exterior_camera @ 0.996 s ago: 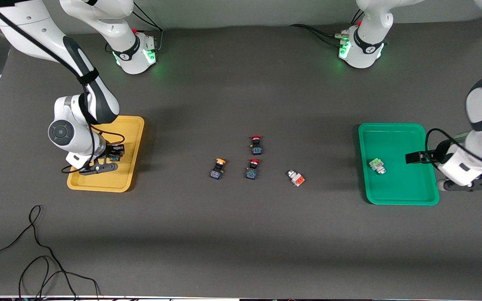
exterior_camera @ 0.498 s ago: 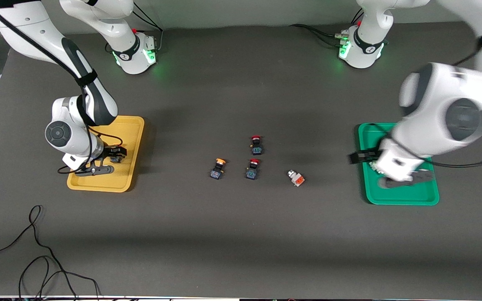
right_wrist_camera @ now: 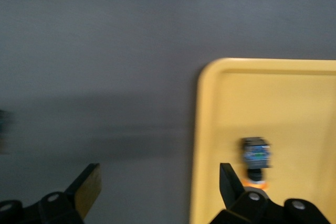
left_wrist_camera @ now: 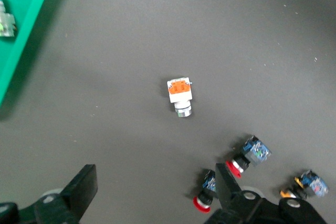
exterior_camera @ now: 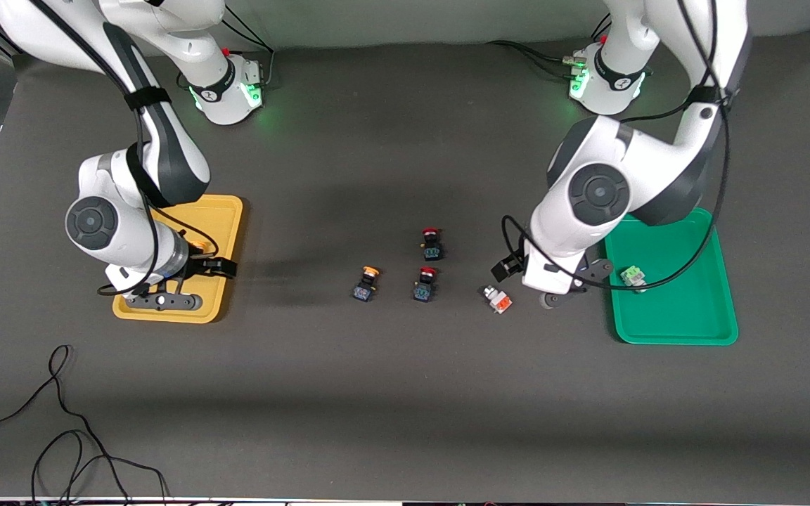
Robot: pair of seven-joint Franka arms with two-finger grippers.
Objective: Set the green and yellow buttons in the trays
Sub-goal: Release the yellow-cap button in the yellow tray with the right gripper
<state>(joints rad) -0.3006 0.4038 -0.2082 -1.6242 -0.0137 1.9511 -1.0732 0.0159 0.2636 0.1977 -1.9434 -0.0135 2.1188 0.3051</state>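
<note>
Right gripper [exterior_camera: 208, 270] hangs over the edge of the yellow tray [exterior_camera: 226, 211] that faces the table's middle, fingers [right_wrist_camera: 86, 187] spread wide, nothing between them. One yellow-capped button [right_wrist_camera: 255, 158] lies in that tray. Left gripper [exterior_camera: 517, 277] hangs over bare table between the green tray [exterior_camera: 686, 327] and the loose switches, fingers [left_wrist_camera: 84, 187] wide apart and empty. The green-capped button [exterior_camera: 632, 276] sits in the green tray. The second yellow-capped button [exterior_camera: 365, 282] lies on the table near its middle, beside two red-capped switches [exterior_camera: 425, 283]. A white switch with an orange face [left_wrist_camera: 179, 94] lies just beside the left gripper, toward the table's middle.
</note>
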